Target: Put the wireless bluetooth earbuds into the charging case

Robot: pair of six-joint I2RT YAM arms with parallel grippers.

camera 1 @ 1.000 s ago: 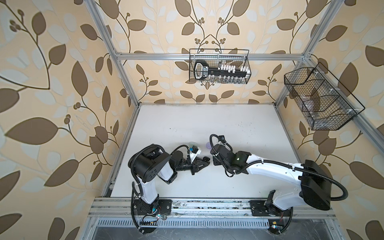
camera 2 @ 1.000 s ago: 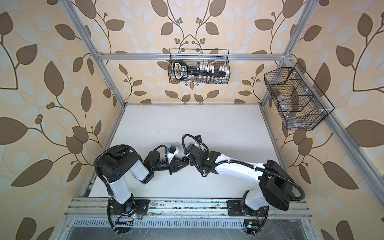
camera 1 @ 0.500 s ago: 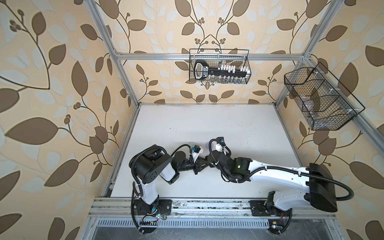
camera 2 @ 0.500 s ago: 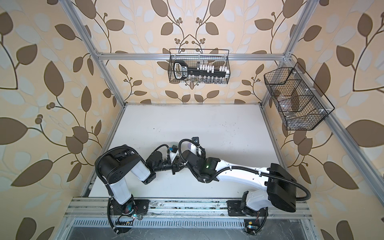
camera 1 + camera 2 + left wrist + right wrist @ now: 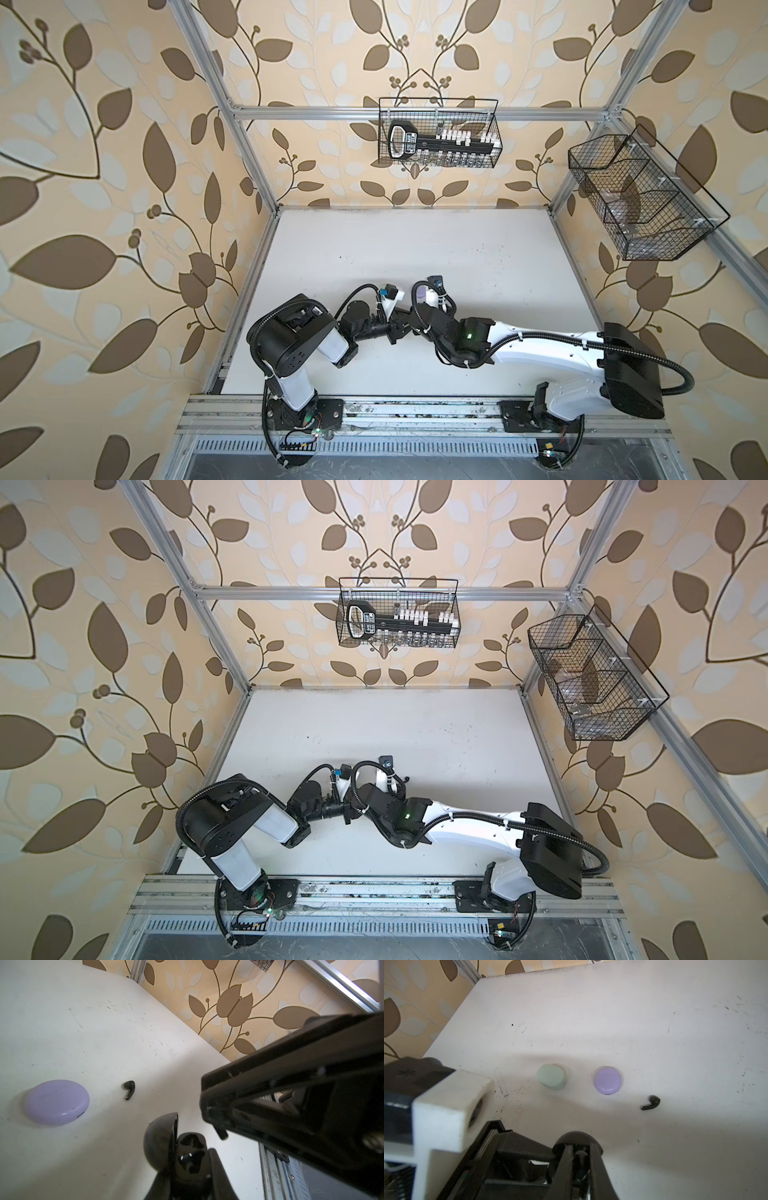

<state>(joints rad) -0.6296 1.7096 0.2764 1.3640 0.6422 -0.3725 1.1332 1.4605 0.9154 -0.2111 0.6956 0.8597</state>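
Black on black at the near middle of the bench (image 5: 654,1022), both arms nose to nose in both top views. Left fingers (image 5: 218,1174) clenched round the base of the black charging case (image 5: 164,1138), lid flipped open. Right fingers (image 5: 600,1169) pinched tight on a tiny black earbud (image 5: 222,1134), just a stubby end poking past the tips. Hanging right beside the open case, close over the sockets, not yet seated. Hard to call whether either socket is already filled: too dark and glossy in there.

Further out on the bench, well clear of both sets of fingers: second black earbud (image 5: 651,1103), loose, lying on its side. Near it, the lilac case (image 5: 608,1080), lid shut. Next along, the mint case (image 5: 551,1079), shut as well, apart from the lilac one. Neither touched by anything.
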